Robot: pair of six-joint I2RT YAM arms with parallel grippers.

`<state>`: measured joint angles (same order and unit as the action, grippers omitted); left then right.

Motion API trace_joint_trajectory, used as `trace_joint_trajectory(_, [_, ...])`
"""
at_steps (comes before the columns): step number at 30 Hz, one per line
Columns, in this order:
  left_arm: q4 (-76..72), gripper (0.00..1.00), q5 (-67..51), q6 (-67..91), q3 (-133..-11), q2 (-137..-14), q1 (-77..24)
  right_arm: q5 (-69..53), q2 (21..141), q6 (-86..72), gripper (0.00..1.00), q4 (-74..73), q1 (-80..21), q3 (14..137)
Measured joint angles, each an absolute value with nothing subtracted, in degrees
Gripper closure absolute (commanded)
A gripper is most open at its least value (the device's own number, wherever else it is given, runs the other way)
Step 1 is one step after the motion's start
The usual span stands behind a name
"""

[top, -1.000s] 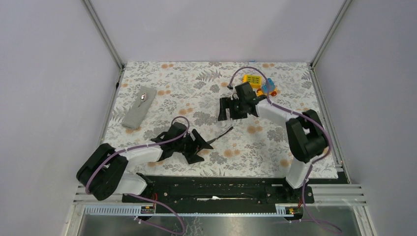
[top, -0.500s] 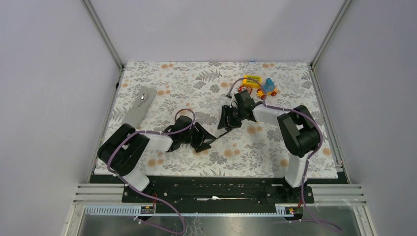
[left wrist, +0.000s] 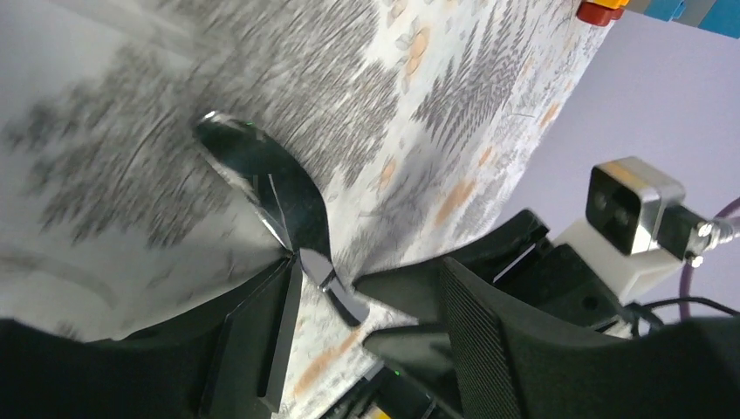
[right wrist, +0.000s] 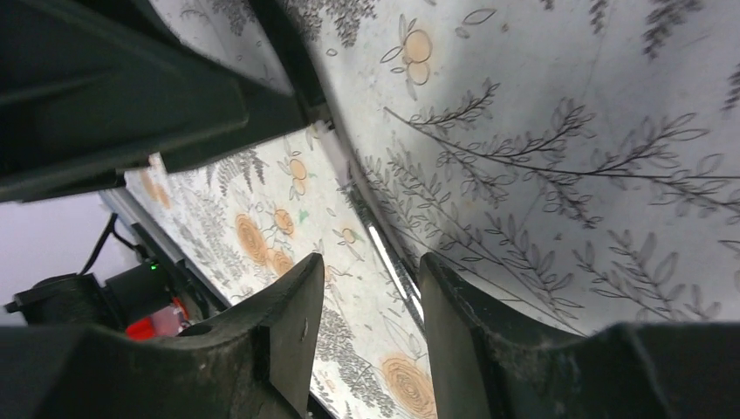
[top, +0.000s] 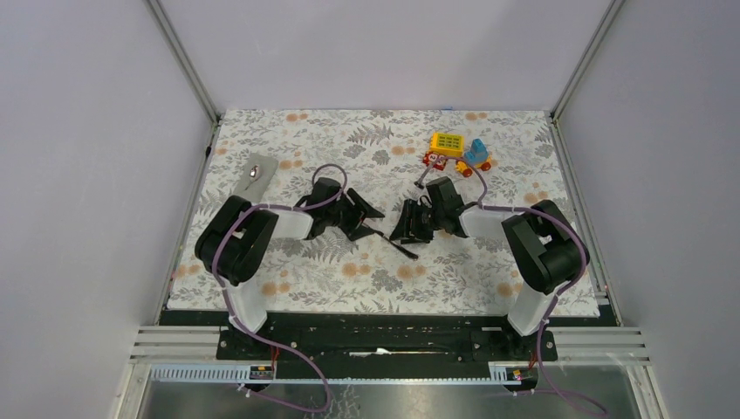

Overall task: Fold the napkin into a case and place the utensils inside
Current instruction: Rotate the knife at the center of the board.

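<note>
The grey napkin (top: 266, 163) lies folded at the back left, with a spoon's bowl (top: 255, 172) showing on it; my left arm hides its near part. A second slim shiny utensil (top: 400, 247) lies on the floral tablecloth (top: 349, 140) at mid-table. My left gripper (top: 373, 223) is low at one end of it, and my right gripper (top: 403, 234) is right beside it. In the left wrist view the utensil (left wrist: 279, 188) ends between the parted fingers of the left gripper (left wrist: 362, 288). In the right wrist view the utensil (right wrist: 359, 205) runs between the parted tips of the right gripper (right wrist: 371, 262).
Colourful toy blocks (top: 458, 150) stand at the back right, behind the right arm. The two grippers are nearly touching at mid-table. Metal frame posts and grey walls border the tablecloth on three sides.
My left gripper swung from the near left up to the utensil at mid-table. My right gripper came down and nearer to the same utensil. Both pairs of jaws narrowed.
</note>
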<state>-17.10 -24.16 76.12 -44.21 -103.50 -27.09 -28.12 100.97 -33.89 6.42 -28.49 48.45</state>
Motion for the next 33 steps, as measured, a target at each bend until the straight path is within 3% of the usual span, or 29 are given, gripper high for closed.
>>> trace_joint_trajectory(7, [-8.9,0.3,-23.6,65.8,-53.4,-106.9,-27.0,-31.2,101.0,-40.6,0.47,14.2,-31.1,44.3])
trace_joint_trajectory(11, [-3.0,0.29,-20.9,60.1,-55.4,-105.5,-27.7,-31.7,100.2,-42.3,0.41,15.4,-31.7,43.2])
trace_joint_trajectory(16, [9.5,0.3,-10.8,52.5,-58.7,-102.8,-31.8,-26.0,90.6,-39.4,0.28,8.0,-30.0,43.0])
trace_joint_trajectory(23, [27.4,0.3,0.4,41.3,-69.1,-106.5,-40.8,-15.2,75.3,-30.2,0.24,-5.2,-27.4,42.3])
trace_joint_trajectory(28, [36.1,0.31,1.5,34.6,-79.9,-113.6,-41.3,-13.1,67.0,-27.8,0.24,-10.0,-27.4,38.2])
trace_joint_trajectory(33, [41.3,0.37,1.7,32.1,-85.7,-117.4,-41.4,-12.9,63.9,-27.2,0.25,-12.1,-27.4,36.2])
